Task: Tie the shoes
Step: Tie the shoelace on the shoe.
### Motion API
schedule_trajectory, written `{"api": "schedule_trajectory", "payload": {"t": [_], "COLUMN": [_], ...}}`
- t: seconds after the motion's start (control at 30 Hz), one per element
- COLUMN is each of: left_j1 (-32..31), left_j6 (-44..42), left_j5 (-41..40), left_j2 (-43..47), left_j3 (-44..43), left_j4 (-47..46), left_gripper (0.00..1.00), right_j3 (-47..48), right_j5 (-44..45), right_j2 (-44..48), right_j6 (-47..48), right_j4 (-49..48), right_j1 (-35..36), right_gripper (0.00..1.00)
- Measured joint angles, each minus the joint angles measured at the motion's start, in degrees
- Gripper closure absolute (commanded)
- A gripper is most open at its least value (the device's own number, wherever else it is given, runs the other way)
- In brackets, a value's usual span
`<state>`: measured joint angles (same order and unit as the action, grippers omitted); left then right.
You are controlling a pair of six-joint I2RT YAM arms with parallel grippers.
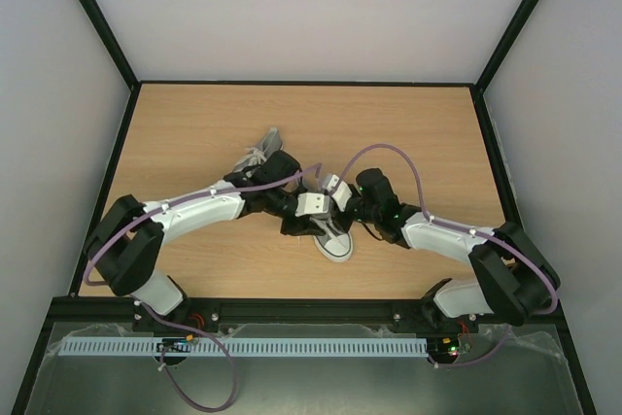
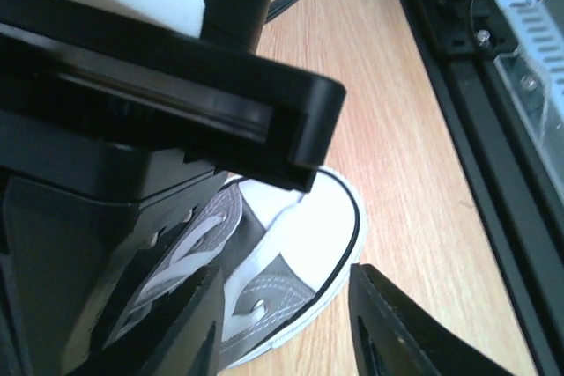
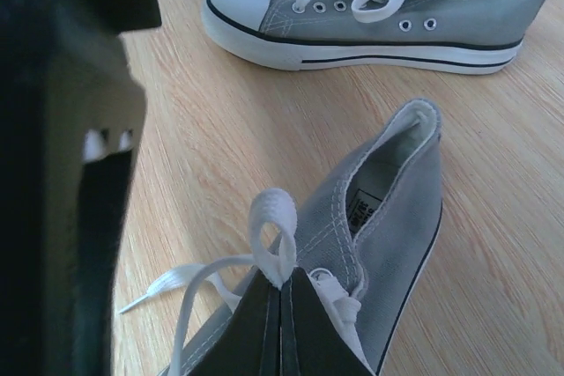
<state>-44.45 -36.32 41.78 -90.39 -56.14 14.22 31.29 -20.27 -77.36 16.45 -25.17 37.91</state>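
Observation:
Two grey shoes with white laces lie on the wooden table. The near shoe (image 1: 336, 242) (image 3: 388, 209) lies between the two arms, its white toe cap (image 2: 304, 235) towards the table's front. My right gripper (image 3: 282, 286) is shut on a small upright loop of this shoe's lace (image 3: 278, 233); a loose lace end (image 3: 163, 283) trails left. My left gripper (image 2: 286, 319) stands open just above the toe end, with nothing between its fingers (image 2: 196, 328). The far shoe (image 1: 260, 153) (image 3: 370, 19) lies on its sole behind the left arm, its laces bunched in a bow.
A black rail (image 2: 458, 68) runs along the table's front edge, close to the near shoe's toe. Dark frame posts and white walls enclose the table (image 1: 194, 123). The right arm's black body (image 2: 159, 85) hangs over the near shoe in the left wrist view.

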Motion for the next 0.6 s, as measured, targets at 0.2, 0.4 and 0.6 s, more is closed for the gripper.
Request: {"api": "schedule_trajectory", "payload": {"t": [0.2,0.4,0.6], "left_j1": [-1.16,-1.68,5.22], "left_j6": [-9.94,-16.96,-25.18], "left_j5": [-5.95,-6.49,-2.86], "left_j2": [1.46,2.54,6.1], "left_j3": [0.0,-0.5,-3.43], "left_j4": [4.7,13.44,26.08], "left_gripper": [0.61,0.69,0.67], "right_j3": [0.15,0.48,0.48], "right_j5": [-0.5,-0.57,-0.7], "right_j2": [0.0,0.0,0.0], "right_j6": [0.76,0.92,1.38], "right_j4": [-0.15,-0.44,-0.39], "right_j1": [0.22,0.39,0.39], "right_gripper": [0.99,0.99,0.99]}}
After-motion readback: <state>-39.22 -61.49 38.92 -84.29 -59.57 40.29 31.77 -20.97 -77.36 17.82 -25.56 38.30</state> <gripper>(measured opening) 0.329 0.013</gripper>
